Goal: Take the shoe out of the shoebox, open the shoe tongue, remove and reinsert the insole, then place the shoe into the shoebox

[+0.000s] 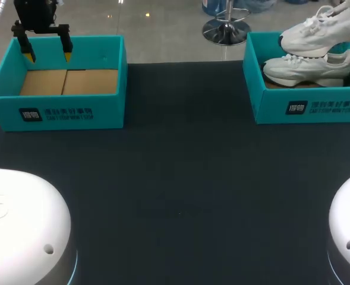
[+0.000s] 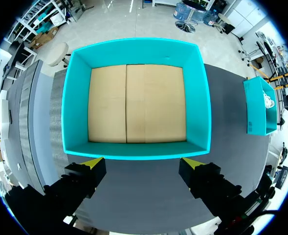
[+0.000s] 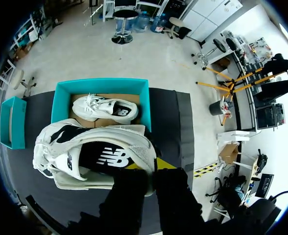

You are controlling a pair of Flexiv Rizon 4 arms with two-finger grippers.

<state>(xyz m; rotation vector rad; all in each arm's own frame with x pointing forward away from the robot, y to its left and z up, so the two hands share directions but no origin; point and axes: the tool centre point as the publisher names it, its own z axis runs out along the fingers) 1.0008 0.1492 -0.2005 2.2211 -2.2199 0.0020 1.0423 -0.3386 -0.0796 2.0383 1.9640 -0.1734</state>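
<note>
A white shoe [image 3: 85, 152] hangs above the right teal shoebox [image 3: 146, 105], with my right gripper [image 3: 152, 166] shut on its rear edge. In the head view this lifted shoe [image 1: 320, 28] floats over the right shoebox [image 1: 305, 107], and the right gripper itself is out of frame. A second white shoe [image 1: 308, 68] sits upright inside that box, also seen as the lower shoe [image 3: 107, 108] in the right wrist view. My left gripper [image 1: 47, 52] hovers open over the left teal shoebox [image 1: 62, 110]. Its cardboard floor [image 2: 136, 103] is bare, and nothing is between the left gripper [image 2: 143, 164] fingers.
Both boxes stand at the far side of the dark table mat [image 1: 180, 178], one at each end. The right shoebox [image 2: 258, 105] shows far to the side in the left wrist view. My arms' white bases [image 1: 20, 225] fill the near corners.
</note>
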